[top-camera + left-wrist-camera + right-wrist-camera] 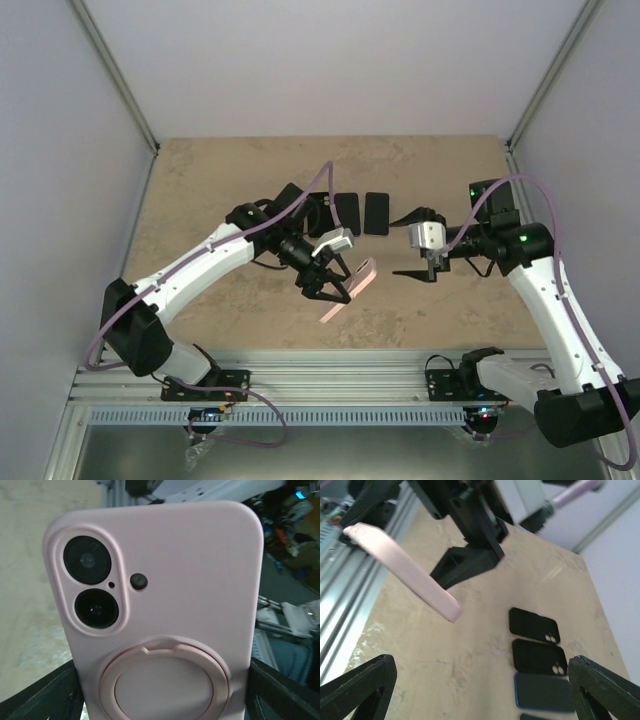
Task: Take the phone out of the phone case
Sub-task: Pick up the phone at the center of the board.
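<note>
The left gripper (pixel 330 288) grasps the pink phone case (pixel 190 590) by its side edges, off the table (pixel 230 180). The phone (pixel 87 560) sits inside, its lenses showing through the cutout. The right gripper (pixel 400 247) is spread wide and holds nothing, the case ahead of its fingers and apart from them.

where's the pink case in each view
Top external: the pink case is at centre, tilted, raised above the table.
Left wrist: the case fills the frame, its back to the camera.
Right wrist: the case is at upper left, seen edge-on.
Shared landmark: the tan table, at the left edge of the left wrist view and under the case in the right wrist view.
</note>
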Available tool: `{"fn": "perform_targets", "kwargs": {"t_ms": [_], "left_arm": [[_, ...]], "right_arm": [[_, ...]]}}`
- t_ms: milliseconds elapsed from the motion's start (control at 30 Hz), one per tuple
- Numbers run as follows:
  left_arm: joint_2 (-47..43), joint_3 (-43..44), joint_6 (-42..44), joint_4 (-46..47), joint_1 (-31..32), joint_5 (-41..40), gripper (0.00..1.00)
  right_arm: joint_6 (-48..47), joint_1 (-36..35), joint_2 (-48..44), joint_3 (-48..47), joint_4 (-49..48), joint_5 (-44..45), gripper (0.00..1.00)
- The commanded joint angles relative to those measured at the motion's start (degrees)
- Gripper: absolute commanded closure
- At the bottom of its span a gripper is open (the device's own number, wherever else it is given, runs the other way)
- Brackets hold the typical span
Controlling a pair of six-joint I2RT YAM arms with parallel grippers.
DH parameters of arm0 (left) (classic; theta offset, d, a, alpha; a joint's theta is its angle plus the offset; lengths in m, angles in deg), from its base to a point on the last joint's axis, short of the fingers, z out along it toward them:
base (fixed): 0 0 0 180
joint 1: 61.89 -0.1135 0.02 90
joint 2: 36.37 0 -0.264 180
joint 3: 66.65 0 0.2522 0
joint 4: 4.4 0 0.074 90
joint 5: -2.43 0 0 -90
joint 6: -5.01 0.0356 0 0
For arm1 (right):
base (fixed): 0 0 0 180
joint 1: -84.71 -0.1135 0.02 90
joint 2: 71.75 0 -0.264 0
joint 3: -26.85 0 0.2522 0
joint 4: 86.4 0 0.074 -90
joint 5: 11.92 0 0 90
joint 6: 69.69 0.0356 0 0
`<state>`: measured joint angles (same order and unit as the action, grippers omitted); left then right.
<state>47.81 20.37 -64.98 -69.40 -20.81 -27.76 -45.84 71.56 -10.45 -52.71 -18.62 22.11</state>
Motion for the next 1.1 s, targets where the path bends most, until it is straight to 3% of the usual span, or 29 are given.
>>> {"fn": "perform_targets", "kwargs": {"t_ms": [0, 200, 333, 633, 1067], "left_arm": [[-1.0, 2.1, 9.6, -5.8, -0.3, 13.3, 0.56], [1.4, 5.0, 20.3, -16.2, -0.3, 18.1, 0.56], [4.1, 7.5, 32.5, -27.0, -0.3, 20.3, 0.56], [4.9, 8.1, 33.3, -27.9, -0.3, 21.1, 0.59], [4.9, 8.0, 33.1, -27.6, -0.3, 21.5, 0.59]], "right_arm": [[-3.6, -5.7, 0.0, -3.3, 5.5, -1.4, 0.06], [2.7, -16.1, -0.2, -4.1, 2.6, 1.6, 0.11], [3.9, -18.0, 0.9, -5.1, 2.1, 1.7, 0.19], [8.9, -22.7, 4.1, -8.3, 1.9, -2.8, 0.4], [9.9, -27.5, 5.5, -5.7, 2.6, -3.5, 0.55]]}}
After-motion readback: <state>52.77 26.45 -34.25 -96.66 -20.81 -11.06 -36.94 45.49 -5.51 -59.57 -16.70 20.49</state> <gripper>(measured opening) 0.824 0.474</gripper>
